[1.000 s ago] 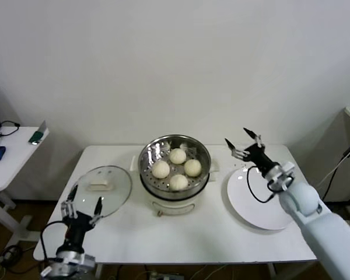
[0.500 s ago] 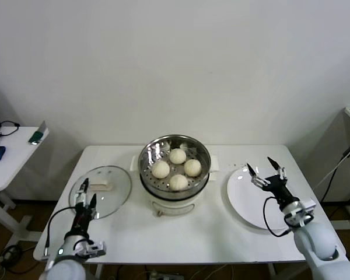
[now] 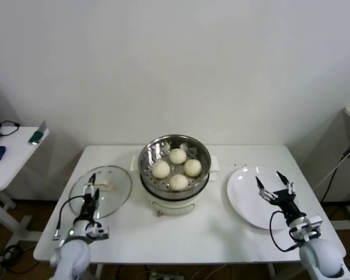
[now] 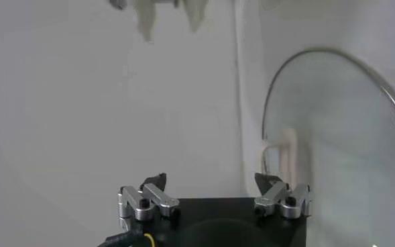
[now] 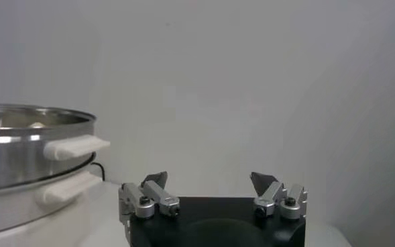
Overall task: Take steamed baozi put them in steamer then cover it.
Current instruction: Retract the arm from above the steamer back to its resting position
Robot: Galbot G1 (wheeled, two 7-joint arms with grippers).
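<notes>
Several cream-white baozi (image 3: 178,156) lie on the perforated tray inside the steel steamer (image 3: 203,175) at the table's middle. The glass cover (image 3: 114,194) with its cream handle (image 3: 105,186) lies flat on the table left of the steamer. My left gripper (image 3: 93,189) is open and empty, over the cover's near edge, pointing toward the handle; the left wrist view shows the cover's rim (image 4: 331,54) beside the open jaws. My right gripper (image 3: 274,185) is open and empty above the white plate (image 3: 245,201). The right wrist view shows the steamer (image 5: 23,144) off to one side.
The white plate at the right holds nothing. A small side table (image 3: 6,160) with a phone and cables stands off to the left. The steamer's side handle (image 5: 76,145) sticks out toward my right gripper.
My right arm has drawn back from beside the steamer to low over the plate. My left gripper has moved down and forward from the table's front edge to over the cover's near side.
</notes>
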